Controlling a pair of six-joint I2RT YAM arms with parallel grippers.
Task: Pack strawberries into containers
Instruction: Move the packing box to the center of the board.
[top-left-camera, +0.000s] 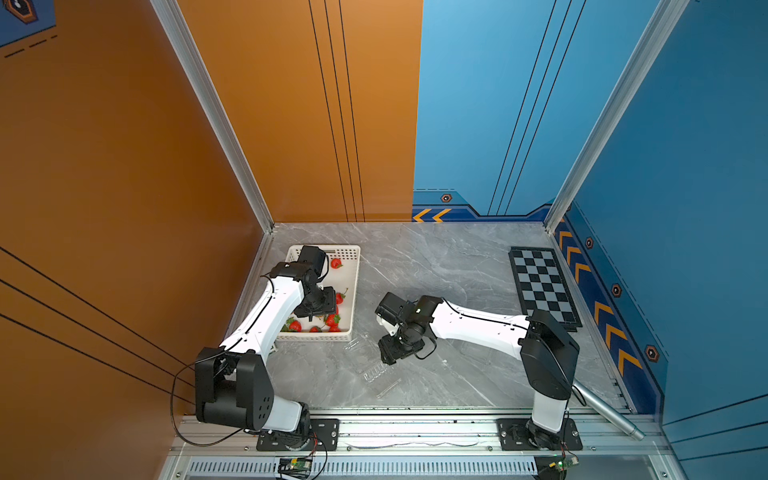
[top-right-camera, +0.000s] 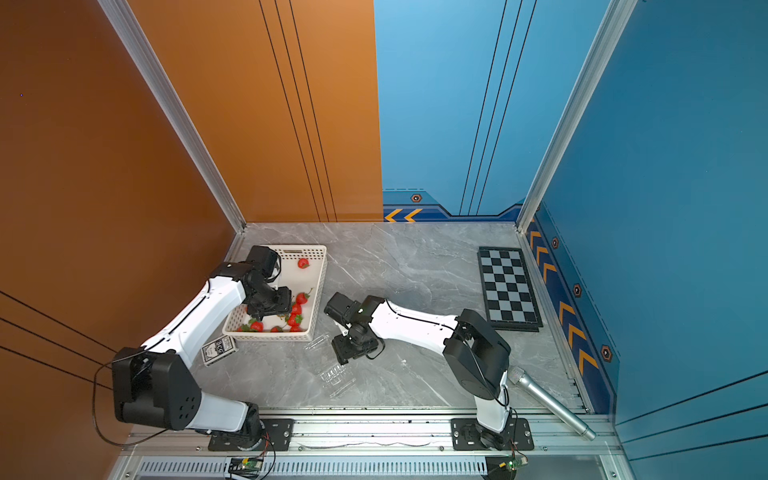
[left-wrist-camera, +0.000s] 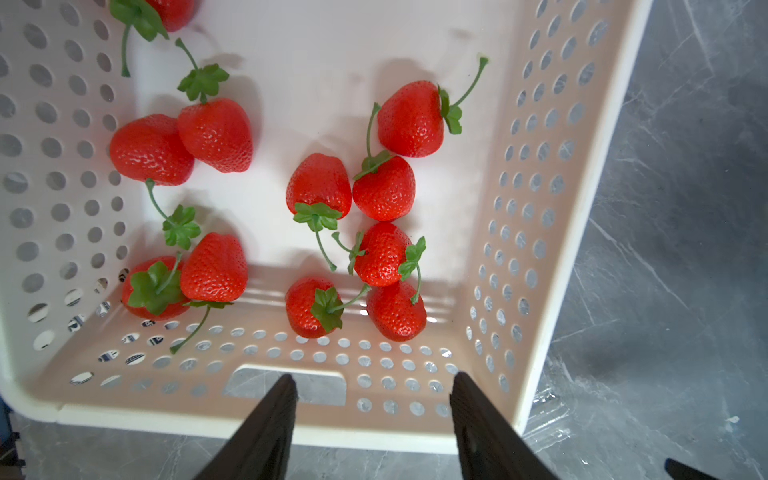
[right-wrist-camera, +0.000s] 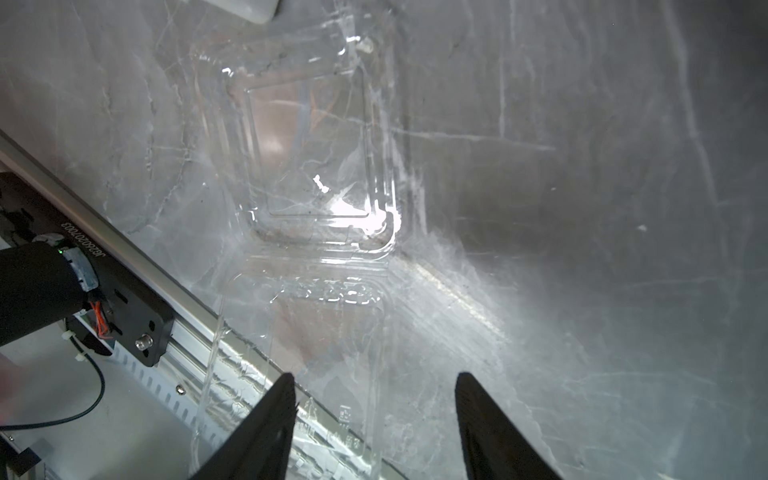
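Several red strawberries (left-wrist-camera: 318, 185) with green caps lie in a white perforated basket (left-wrist-camera: 582, 208) at the left of the table, seen in both top views (top-left-camera: 332, 319) (top-right-camera: 302, 297). My left gripper (left-wrist-camera: 372, 380) hangs open over the basket's near end, with nothing between its fingers. A clear clamshell container lies empty and open on the table in front of the basket. In the right wrist view the container (right-wrist-camera: 307, 153) lies open just ahead of my right gripper (right-wrist-camera: 374, 380). That gripper is open, low over the container's near half, and holds nothing.
A black and white chessboard (top-left-camera: 542, 286) lies at the far right. A silver microphone (top-right-camera: 548, 401) lies by the right arm's base. A deck of cards (top-right-camera: 218, 350) sits beside the basket's front left corner. The metal rail (top-left-camera: 415, 424) runs along the table's front edge.
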